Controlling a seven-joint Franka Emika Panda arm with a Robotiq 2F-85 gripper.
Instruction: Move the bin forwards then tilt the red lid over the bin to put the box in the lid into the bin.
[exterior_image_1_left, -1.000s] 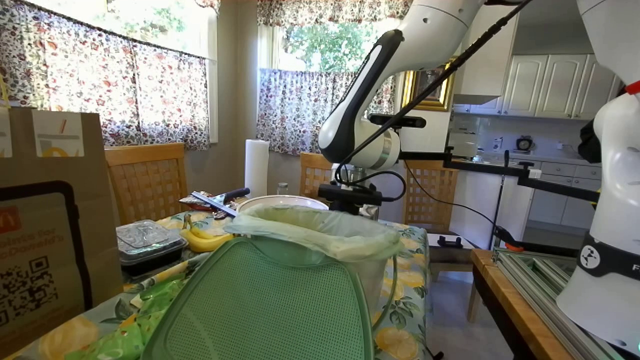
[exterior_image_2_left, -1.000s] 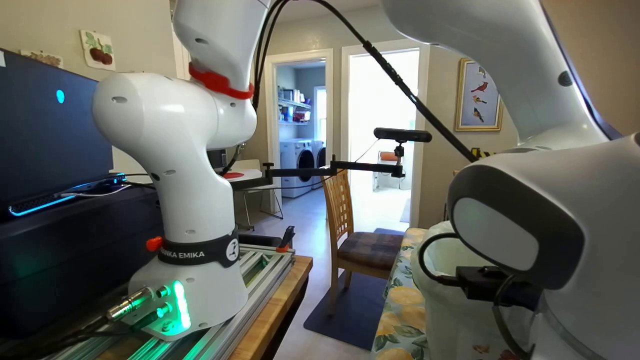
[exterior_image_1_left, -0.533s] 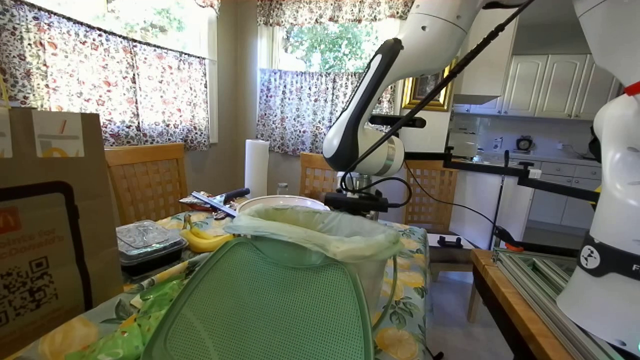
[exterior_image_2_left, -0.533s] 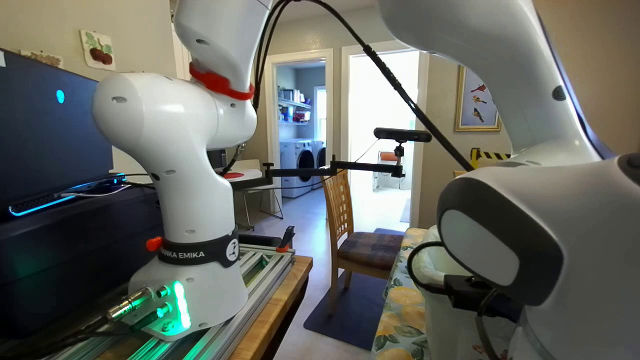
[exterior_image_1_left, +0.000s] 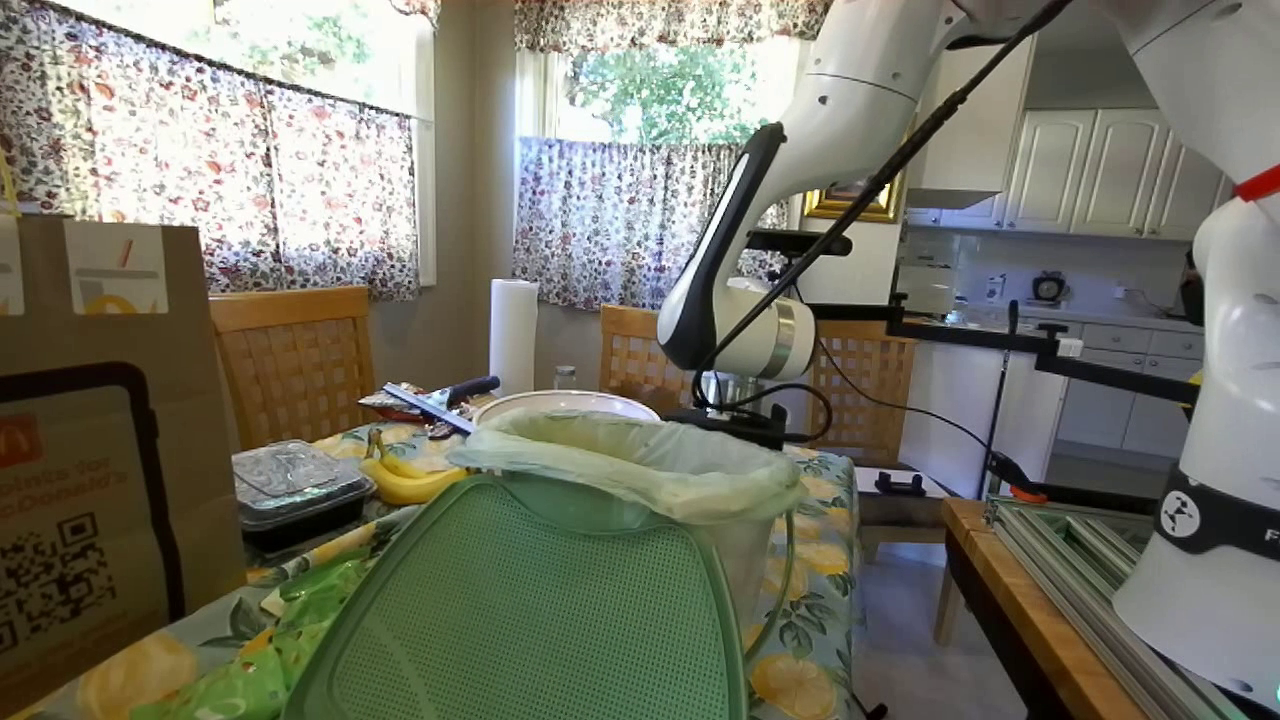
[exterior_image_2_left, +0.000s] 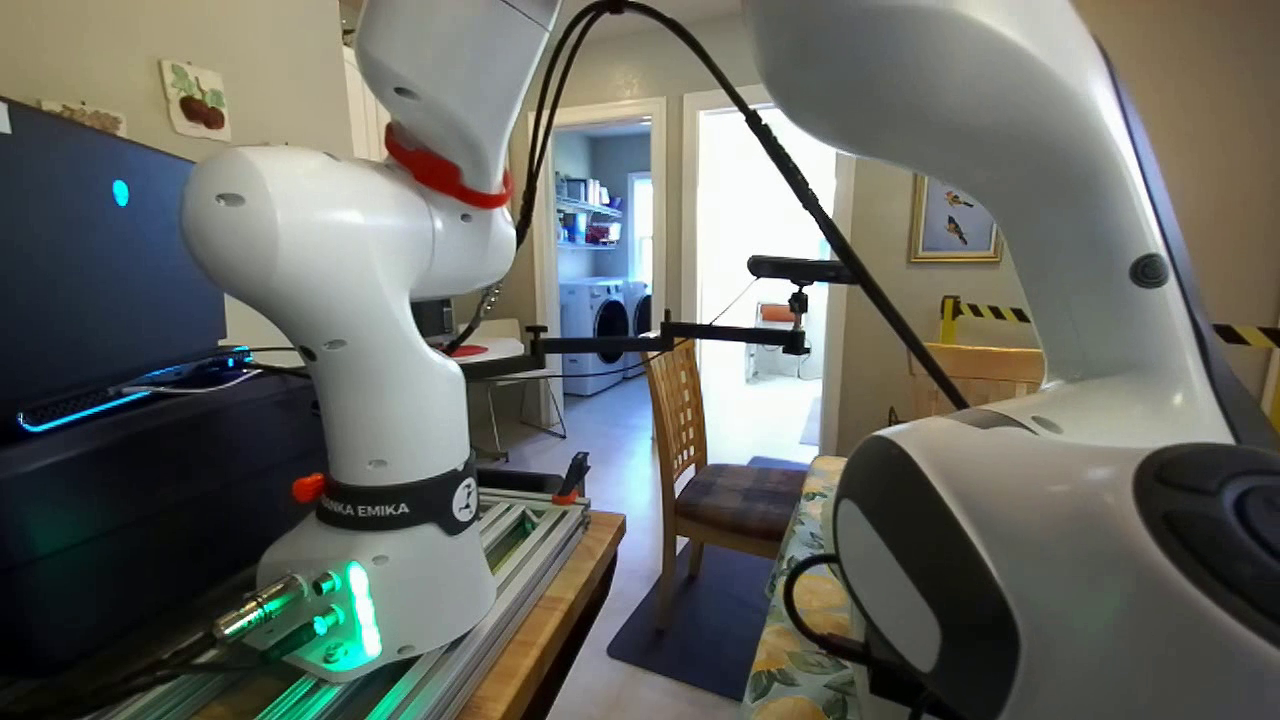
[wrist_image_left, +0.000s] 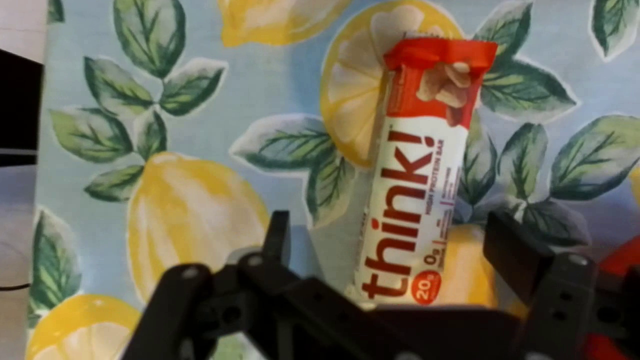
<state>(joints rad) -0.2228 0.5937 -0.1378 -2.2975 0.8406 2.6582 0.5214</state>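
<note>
Jaws spread, the black two-fingered gripper (wrist_image_left: 389, 227) grasps nothing; a red-and-white wrapped bar (wrist_image_left: 412, 170) lies below, right of the wrist view's centre. The lower-right red patch (wrist_image_left: 622, 256) may be the round red plastic lid. The off-white green-lined bin (exterior_image_1_left: 750, 556) stands mid-frame in an exterior view. For the likely lid pickup, straddle its edge, close gently, lift level

I get daylight glaring through window (exterior_image_1_left: 660, 92), doorway (exterior_image_2_left: 738, 205) blown white. Green glow spills across robot base (exterior_image_2_left: 400, 605). My wrist view runs slightly blurred: gripper (wrist_image_left: 387, 235) near-black, soft shadows on tablecloth (wrist_image_left: 296, 82).
</note>
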